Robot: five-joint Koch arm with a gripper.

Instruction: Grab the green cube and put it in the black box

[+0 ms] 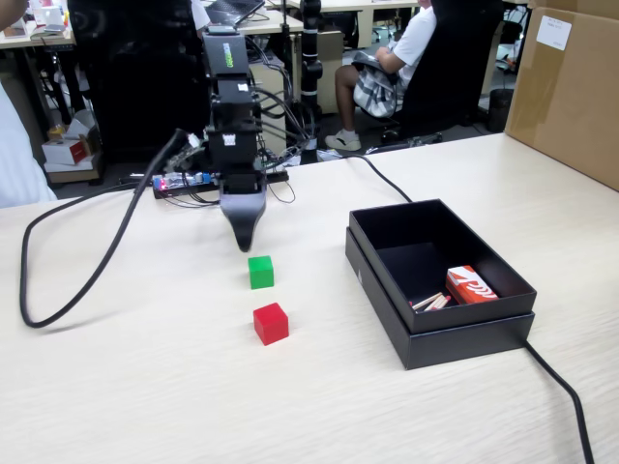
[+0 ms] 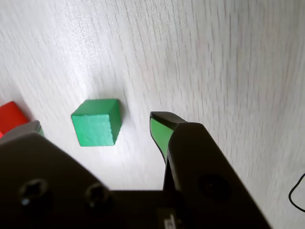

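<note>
The green cube (image 1: 260,272) lies on the pale wooden table, just in front of my gripper (image 1: 243,242), which hangs tip-down a little above the table behind it. In the wrist view the green cube (image 2: 96,122) sits between my two spread fingers, touching neither. My gripper (image 2: 97,125) is open, and the green pad of one fingertip (image 2: 160,131) shows to the cube's right. The black box (image 1: 389,292) stands to the right in the fixed view, well apart from the cube.
A red cube (image 1: 271,323) lies just in front of the green one; the red cube (image 2: 10,116) shows at the wrist view's left edge. The black box holds a red-white carton (image 1: 470,285). A big brown cardboard box (image 1: 571,87) stands far right. Black cables (image 1: 87,261) cross the table.
</note>
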